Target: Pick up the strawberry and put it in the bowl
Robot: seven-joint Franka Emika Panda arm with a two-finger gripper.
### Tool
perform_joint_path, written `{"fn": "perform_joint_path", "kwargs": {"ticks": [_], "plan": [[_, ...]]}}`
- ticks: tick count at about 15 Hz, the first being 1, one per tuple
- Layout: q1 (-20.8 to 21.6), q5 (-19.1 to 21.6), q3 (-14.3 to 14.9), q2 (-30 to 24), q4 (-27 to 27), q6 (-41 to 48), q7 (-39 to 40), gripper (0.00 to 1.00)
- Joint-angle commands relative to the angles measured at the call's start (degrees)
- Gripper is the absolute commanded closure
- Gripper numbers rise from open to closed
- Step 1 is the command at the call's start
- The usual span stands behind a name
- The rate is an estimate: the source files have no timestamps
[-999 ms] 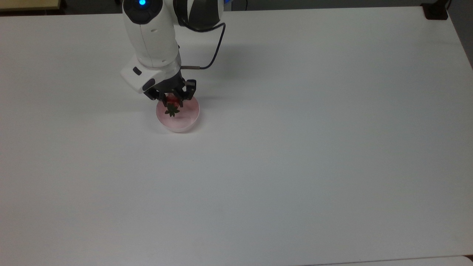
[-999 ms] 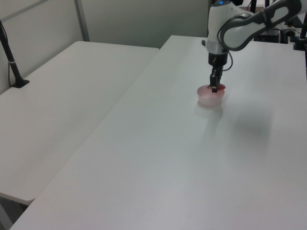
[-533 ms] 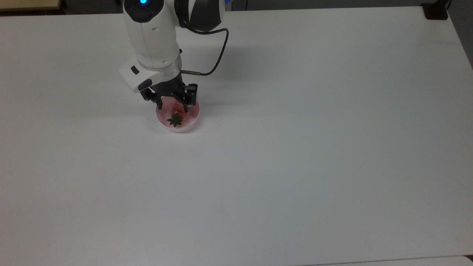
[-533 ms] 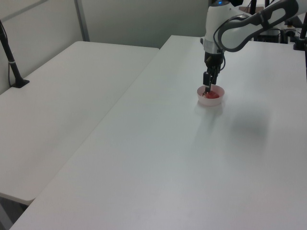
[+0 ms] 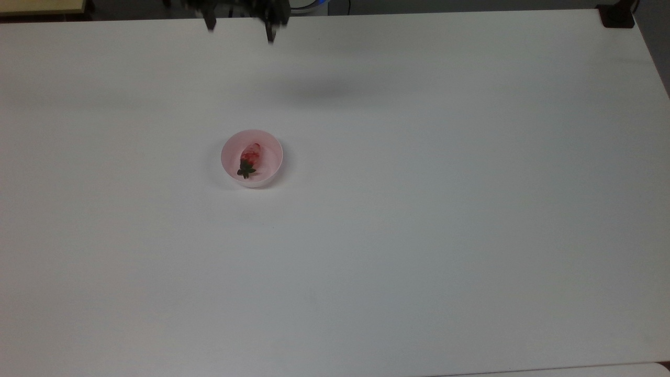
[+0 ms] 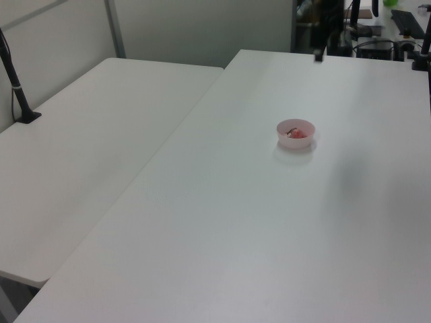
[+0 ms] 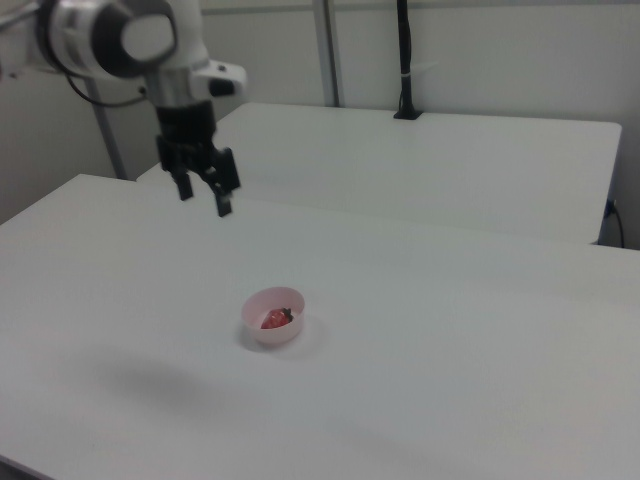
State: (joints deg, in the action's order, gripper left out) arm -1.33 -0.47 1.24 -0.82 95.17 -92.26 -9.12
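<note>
- The tabletop (image 5: 419,235) is a broad white surface; in the right view a second white table (image 7: 430,160) stands beyond it.
- The arm (image 7: 150,50) is held high over the far part of the tabletop, towards the right view's left, with nothing under it but its own faint shadow.
- The gripper (image 7: 203,192) hangs well above the surface with its fingers spread wide and holding nothing — in the top view their dark tips sit at the far edge (image 5: 241,29).
- The bowl (image 5: 252,158) stands upright, alone on the tabletop, well apart from the gripper and nearer the camera in the top view.
- The strawberry (image 5: 249,159) lies inside the bowl on its side, long axis running far to near in the top view, with the green cap at the near end and the red body toward the far rim.
- From the fingers, the fruit lies down and toward the near side — judged from this, the placing looks done and no further grasp seems called for.
</note>
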Motion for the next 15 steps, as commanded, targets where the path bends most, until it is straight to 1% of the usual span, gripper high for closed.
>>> {"fn": "perform_joint_path", "kwargs": {"ticks": [1, 3, 6, 8, 10, 15], "plan": [[3.1, 0.7, 1.1, -5.0, 2.6, 5.2, -1.3, 0.0], [3.3, 0.7, 1.1, -5.9, 3.8, 4.2, -0.7, 0.0], [3.2, -1.0, 1.1, -4.6, 3.8, -3.5, 0.8, 0.0], [2.8, -2.9, 1.1, -4.2, 3.4, -3.5, 5.6, 0.0], [2.5, -3.0, 1.1, -4.2, 3.2, -3.5, 9.1, 0.0], [2.5, -2.9, 1.1, -3.8, 2.5, -3.6, 5.8, 0.0]]}}
